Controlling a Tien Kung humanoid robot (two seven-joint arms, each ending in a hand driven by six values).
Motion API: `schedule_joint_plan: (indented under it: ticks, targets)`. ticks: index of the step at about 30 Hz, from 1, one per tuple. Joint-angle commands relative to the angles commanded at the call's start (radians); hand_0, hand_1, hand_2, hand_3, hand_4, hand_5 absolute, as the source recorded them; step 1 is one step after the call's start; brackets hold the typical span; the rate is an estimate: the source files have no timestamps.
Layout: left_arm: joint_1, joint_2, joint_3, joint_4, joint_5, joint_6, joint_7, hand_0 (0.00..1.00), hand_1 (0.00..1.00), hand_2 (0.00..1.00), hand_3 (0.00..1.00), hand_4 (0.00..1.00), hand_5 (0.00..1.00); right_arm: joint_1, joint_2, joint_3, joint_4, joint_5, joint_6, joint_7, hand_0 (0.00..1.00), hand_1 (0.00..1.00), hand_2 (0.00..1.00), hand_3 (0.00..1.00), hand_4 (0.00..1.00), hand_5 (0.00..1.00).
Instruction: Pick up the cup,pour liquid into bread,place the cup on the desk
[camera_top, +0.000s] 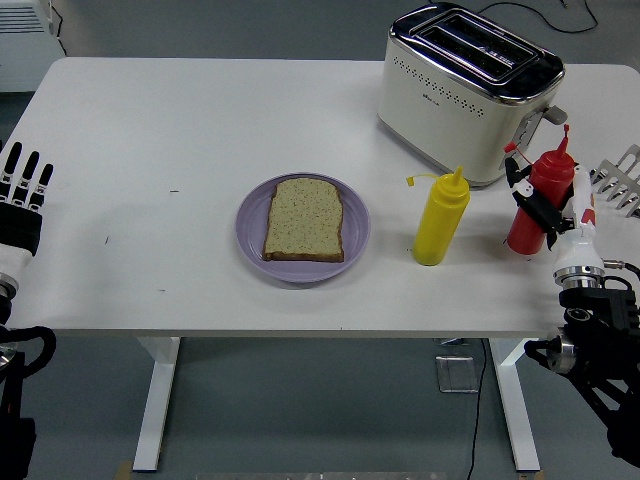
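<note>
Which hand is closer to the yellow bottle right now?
Right. The right hand grips the red bottle just right of the yellow bottle; the left hand rests at the table's far left edge.

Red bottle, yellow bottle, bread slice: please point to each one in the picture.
red bottle (527, 228), head view, on its lower body
yellow bottle (440, 222), head view, on its body middle
bread slice (305, 218), head view, on its top face
</note>
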Motion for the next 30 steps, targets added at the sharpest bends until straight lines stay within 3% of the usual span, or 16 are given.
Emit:
schedule_joint_plan:
  ticks: [14, 30]
  targets:
    - [-0.001, 0.000, -0.001, 0.000, 0.001, 0.000, 0.000, 0.786, 0.736, 0.735, 0.698, 0.542, 0.998, 0.013, 0.013, -0.026, -0.087, 0.011, -0.006, 0.012, 0.071, 0.053, 0.163, 0.261, 0.758, 0.321]
    - [0.000, 0.000, 0.000, 0.000, 0.000, 0.000, 0.000, 0.787, 0.736, 0.735, 0.699, 0.545, 0.998, -0.001, 0.014, -0.005, -0.088, 0.001, -0.008, 0.002, 0.109, 0.080, 0.195, 0.303, 0.755, 0.316]
